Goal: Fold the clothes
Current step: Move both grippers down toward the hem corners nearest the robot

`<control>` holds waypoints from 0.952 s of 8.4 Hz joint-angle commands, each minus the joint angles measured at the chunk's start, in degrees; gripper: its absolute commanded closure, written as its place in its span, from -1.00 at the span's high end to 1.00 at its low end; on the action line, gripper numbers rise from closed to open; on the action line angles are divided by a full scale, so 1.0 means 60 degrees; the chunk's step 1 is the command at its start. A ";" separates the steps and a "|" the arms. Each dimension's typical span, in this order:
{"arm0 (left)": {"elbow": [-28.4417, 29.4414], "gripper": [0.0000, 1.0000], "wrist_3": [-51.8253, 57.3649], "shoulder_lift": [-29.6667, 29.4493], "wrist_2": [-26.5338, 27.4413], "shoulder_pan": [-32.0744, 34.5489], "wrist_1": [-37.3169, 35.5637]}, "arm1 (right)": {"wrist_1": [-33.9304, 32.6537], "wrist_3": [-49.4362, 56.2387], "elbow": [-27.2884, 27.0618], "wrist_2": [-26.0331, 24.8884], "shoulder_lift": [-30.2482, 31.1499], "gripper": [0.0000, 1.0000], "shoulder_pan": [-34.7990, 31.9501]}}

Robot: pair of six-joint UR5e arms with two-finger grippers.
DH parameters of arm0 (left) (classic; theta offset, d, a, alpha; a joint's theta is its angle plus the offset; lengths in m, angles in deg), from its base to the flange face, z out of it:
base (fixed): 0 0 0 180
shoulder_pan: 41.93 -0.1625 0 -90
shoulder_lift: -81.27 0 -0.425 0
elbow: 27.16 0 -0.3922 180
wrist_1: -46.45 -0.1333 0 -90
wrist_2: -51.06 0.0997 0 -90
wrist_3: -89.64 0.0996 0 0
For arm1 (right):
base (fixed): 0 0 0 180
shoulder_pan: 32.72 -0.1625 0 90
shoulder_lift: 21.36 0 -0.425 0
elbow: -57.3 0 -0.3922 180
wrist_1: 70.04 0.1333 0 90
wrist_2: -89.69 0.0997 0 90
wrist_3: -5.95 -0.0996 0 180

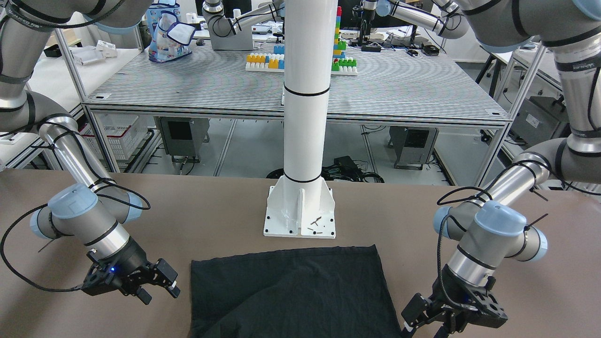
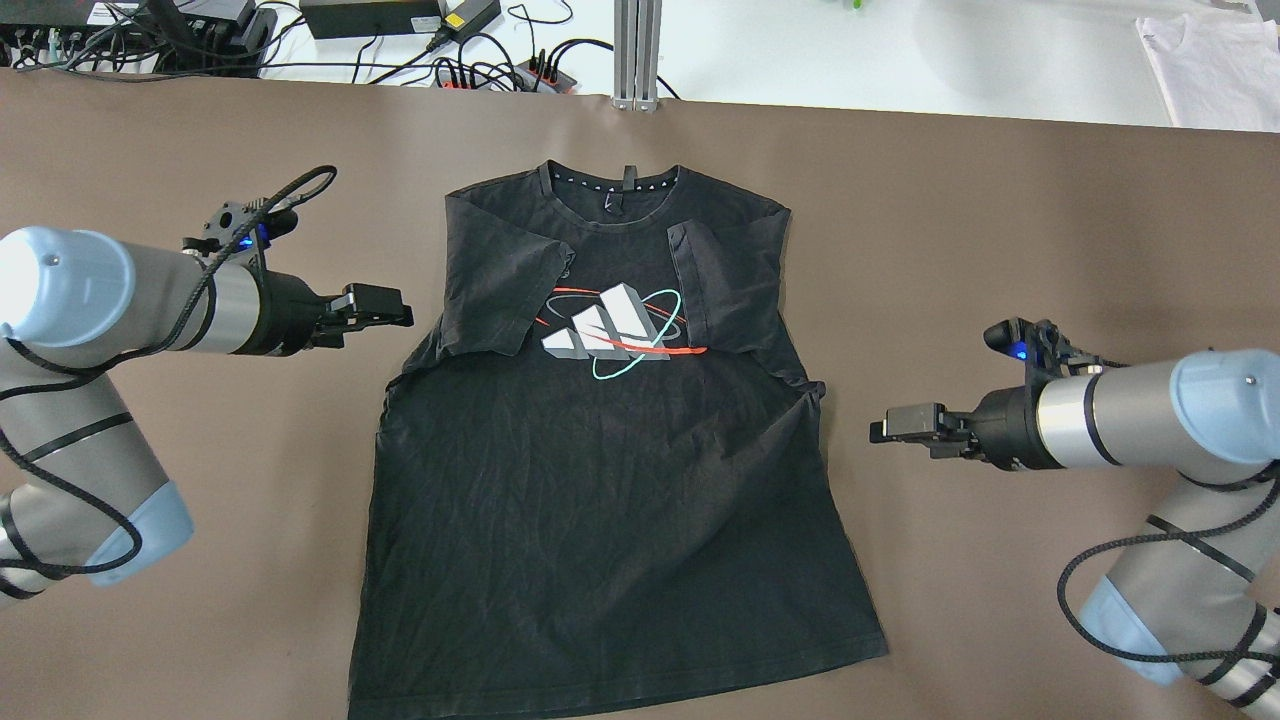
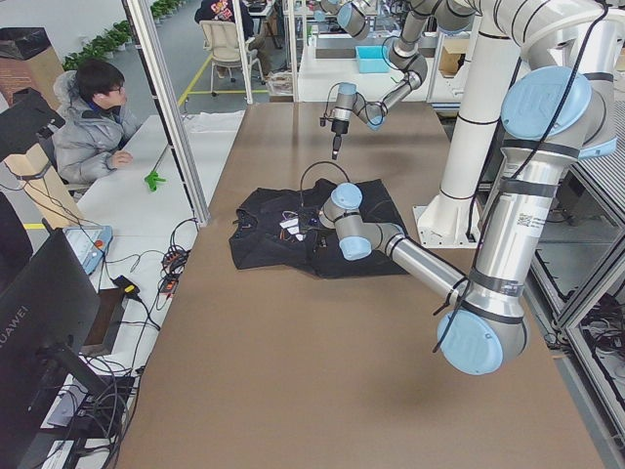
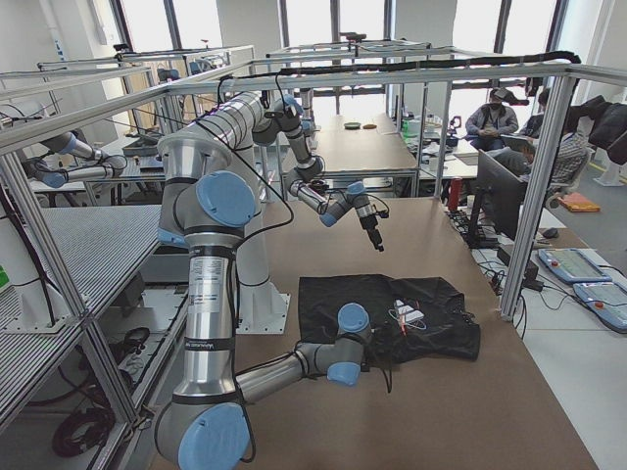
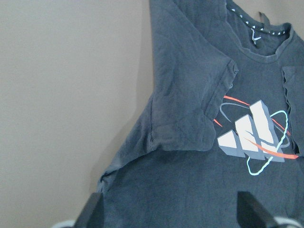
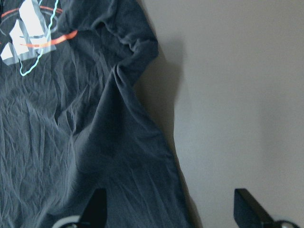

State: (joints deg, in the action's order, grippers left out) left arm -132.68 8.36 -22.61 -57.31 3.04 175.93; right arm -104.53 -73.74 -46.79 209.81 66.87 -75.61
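The clothes are one black T-shirt (image 2: 600,500) with a white, red and teal logo, lying flat on the brown table, collar at the far edge. Both sleeves are folded inward over the chest. My left gripper (image 2: 385,308) hovers just left of the folded left sleeve, open and empty. In the left wrist view its fingers (image 5: 92,211) stand wide apart above the shirt (image 5: 190,118). My right gripper (image 2: 895,425) sits just right of the shirt's right side edge, also open and empty, with the rumpled edge (image 6: 137,61) in its wrist view. The front view shows the hem (image 1: 291,291) between both grippers.
The white pole's base plate (image 1: 300,213) stands on the table just behind the shirt's hem. Cables and power bricks (image 2: 400,15) lie beyond the table's far edge, with a white cloth (image 2: 1210,60) at the far right. A person (image 3: 93,122) sits at a side desk.
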 commanded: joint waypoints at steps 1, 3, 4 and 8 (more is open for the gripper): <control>-0.0707 1.00 -0.0615 0.1138 0.0101 -0.0504 0.0769 | 0.0768 -0.0794 0.0105 -0.0300 0.0412 0.89 0.1108; -0.0737 1.00 -0.1172 0.1185 0.1442 -0.1645 0.0993 | 0.0782 -0.0808 0.0150 -0.1076 0.0484 0.89 0.1855; -0.0825 1.00 -0.1276 0.1127 0.1739 -0.1927 0.0979 | 0.0797 -0.0809 0.0107 -0.1108 0.0500 0.89 0.1989; -0.0928 1.00 -0.1277 0.1185 0.2062 -0.2192 0.0979 | 0.0797 -0.0809 0.0091 -0.1108 0.0953 0.88 0.2663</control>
State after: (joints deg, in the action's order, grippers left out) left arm -138.07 0.76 -15.58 -46.56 -9.03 181.79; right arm -99.75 -78.59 -46.20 203.21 71.28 -61.43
